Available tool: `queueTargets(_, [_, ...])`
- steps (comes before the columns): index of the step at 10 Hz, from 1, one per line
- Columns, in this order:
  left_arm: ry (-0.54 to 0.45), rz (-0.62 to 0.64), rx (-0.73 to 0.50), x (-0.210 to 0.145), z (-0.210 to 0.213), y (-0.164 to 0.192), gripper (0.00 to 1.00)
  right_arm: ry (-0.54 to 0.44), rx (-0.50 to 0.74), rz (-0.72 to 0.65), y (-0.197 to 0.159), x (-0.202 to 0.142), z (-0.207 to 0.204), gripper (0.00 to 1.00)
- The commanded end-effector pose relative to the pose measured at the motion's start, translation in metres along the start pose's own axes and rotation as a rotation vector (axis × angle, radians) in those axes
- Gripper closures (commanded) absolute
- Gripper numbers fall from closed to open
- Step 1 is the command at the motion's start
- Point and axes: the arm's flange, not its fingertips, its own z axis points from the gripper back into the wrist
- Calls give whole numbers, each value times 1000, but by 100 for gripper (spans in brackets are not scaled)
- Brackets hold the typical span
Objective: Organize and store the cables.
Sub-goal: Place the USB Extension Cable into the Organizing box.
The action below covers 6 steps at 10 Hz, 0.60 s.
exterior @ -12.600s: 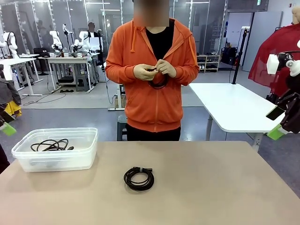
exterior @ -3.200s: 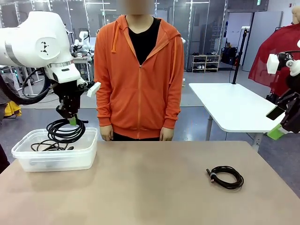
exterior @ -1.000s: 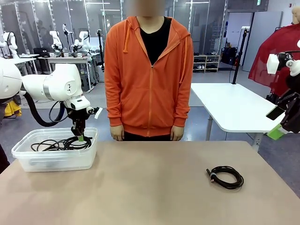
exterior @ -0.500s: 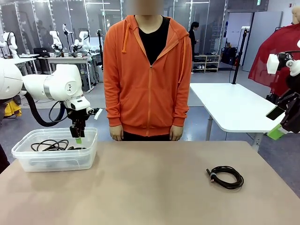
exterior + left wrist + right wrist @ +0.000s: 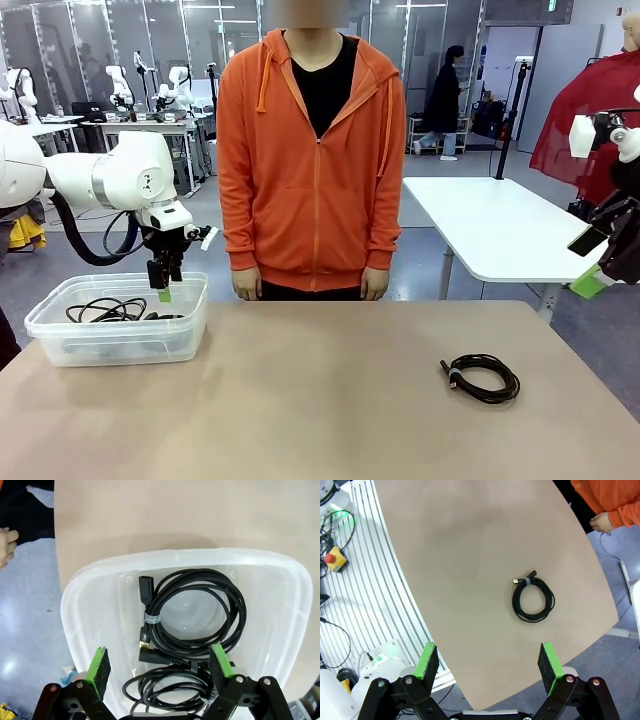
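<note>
My left claw [image 5: 160, 664] hangs over the clear tub [image 5: 66, 611] at the far left corner of the table [image 5: 330, 400], fingers spread wide with nothing between them. Coiled cables [image 5: 197, 611] lie in the tub: one banded coil is plain to see, a second sits under my fingers, and there may be more, since that part is half hidden. My right claw [image 5: 488, 662] is also spread and empty, high above a lone coil [image 5: 533, 599] lying near the table's right edge.
</note>
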Motion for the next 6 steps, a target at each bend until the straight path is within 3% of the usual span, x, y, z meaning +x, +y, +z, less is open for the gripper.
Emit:
queueTargets(1, [-11, -14, 3, 1, -3, 1, 8, 6, 1, -9, 0, 2, 1, 0])
queueTargets(6, [-11, -14, 3, 1, -3, 1, 8, 6, 1, -9, 0, 2, 1, 0])
